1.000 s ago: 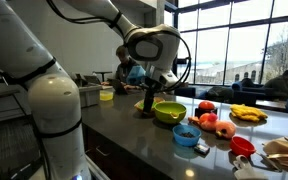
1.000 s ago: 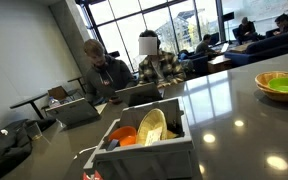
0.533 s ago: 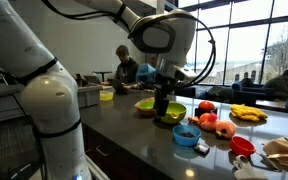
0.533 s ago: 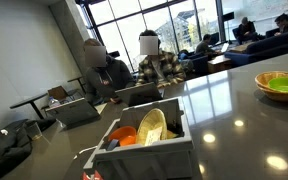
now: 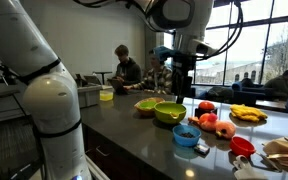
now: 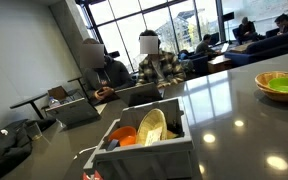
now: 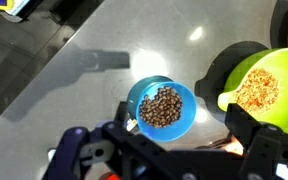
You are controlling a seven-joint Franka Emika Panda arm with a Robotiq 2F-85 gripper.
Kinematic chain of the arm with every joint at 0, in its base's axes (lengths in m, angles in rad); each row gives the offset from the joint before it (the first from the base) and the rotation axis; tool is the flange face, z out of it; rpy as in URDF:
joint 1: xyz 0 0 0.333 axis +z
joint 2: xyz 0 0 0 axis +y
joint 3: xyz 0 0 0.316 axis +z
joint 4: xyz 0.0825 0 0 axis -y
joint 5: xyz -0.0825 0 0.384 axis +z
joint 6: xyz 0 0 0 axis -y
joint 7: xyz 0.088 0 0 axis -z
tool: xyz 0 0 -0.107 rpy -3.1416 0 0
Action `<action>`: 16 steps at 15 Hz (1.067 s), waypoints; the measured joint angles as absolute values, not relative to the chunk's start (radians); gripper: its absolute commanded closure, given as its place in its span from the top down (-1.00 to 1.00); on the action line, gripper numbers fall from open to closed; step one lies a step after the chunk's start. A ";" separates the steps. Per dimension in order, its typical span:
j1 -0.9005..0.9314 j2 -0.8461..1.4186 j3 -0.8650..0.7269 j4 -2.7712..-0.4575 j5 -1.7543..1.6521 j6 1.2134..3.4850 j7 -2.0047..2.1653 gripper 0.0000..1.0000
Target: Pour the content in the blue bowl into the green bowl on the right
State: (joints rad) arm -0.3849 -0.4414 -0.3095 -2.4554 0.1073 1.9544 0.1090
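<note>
Overhead in an exterior view, the gripper [image 5: 180,88] hangs above the bench, over the blue bowl; from here I cannot tell how its jaws stand. The blue bowl [image 5: 186,134] sits just beside the green one, nearer the bench's front edge, with red bowls [image 5: 207,121] close by.

In an exterior view, a grey crate [image 6: 144,142] with an orange bowl and a wicker basket stands by the near edge of the bench.

In the wrist view, the gripper [image 7: 172,150] is spread wide and empty above the blue bowl [image 7: 164,108], which holds brown pellets. The green bowl [image 7: 259,85], holding orange grains, lies just beside it.
</note>
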 measured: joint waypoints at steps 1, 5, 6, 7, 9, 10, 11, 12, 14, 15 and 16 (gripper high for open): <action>-0.374 -0.420 -0.310 -2.430 0.121 1.954 0.109 1.00; -0.346 -0.317 -0.324 -2.348 0.181 1.952 0.085 1.00; -0.344 -0.293 -0.329 -2.334 0.194 1.952 0.075 1.00; -0.344 -0.270 -0.335 -2.322 0.208 1.951 0.061 1.00; -0.344 -0.231 -0.347 -2.307 0.234 1.951 0.033 1.00; -0.344 -0.215 -0.352 -2.302 0.241 1.951 0.021 1.00; -0.344 -0.202 -0.354 -2.299 0.242 1.951 0.012 1.00; -0.344 -0.193 -0.354 -2.299 0.242 1.951 0.007 1.00; -0.341 -0.183 -0.354 -2.301 0.242 1.951 -0.002 1.00; -0.338 -0.180 -0.354 -2.303 0.242 1.951 -0.009 1.00; -0.337 -0.177 -0.354 -2.305 0.242 1.952 -0.015 1.00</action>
